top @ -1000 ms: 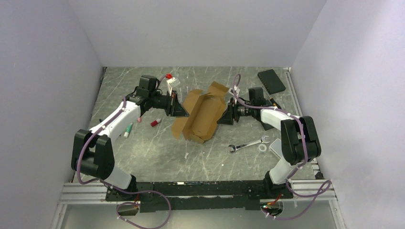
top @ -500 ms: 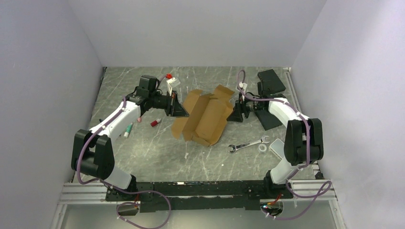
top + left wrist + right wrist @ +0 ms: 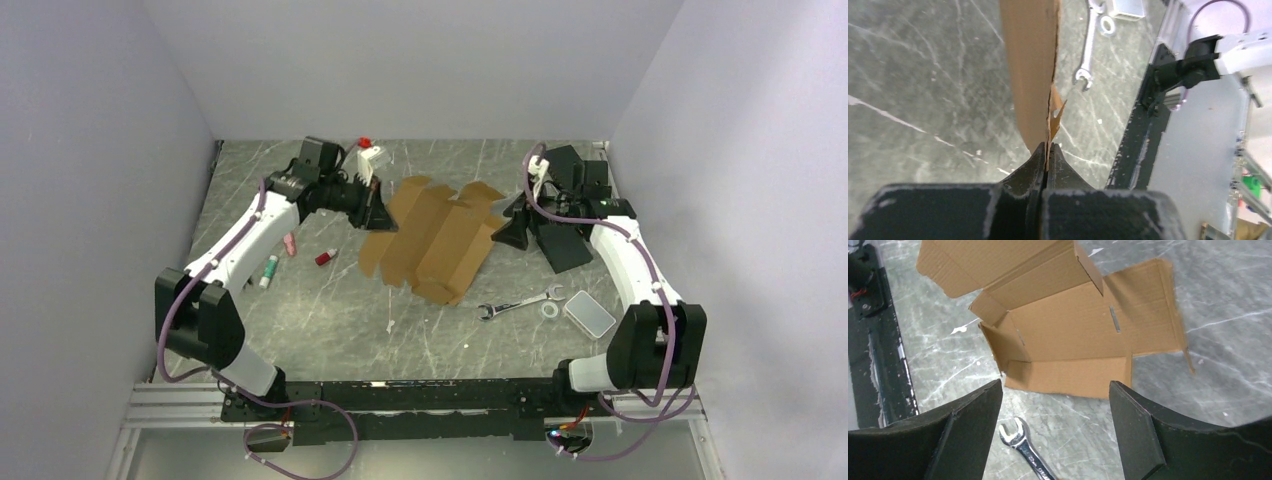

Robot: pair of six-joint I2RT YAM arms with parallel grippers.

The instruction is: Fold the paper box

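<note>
Top external: right tool (image 3: pixel 511 224) has released paper box (image 3: pixel 436 240).

Grey marbled table (image 3: pixel 300 310), paper box (image 3: pixel 440 240), wrench (image 3: pixel 518 302), clear case (image 3: pixel 589 314), black pad (image 3: pixel 565 250)

The paper box (image 3: pixel 436 240) is an unprinted sheet of brown corrugated cardboard, die-cut with flaps and creases. It lies mostly spread open near the table's middle, a little toward 12 o'clock. Its long axis runs from about 1 o'clock to 7 o'clock. It is only partly formed: one long wall and a short end tab stand up from a flat base panel, which has a narrow slot cut in it. Wide flaps splay outward at the 12 and 9 o'clock sides. The left gripper (image 3: pixel 378 215) pinches the 10 o'clock flap by its ragged edge.
</note>
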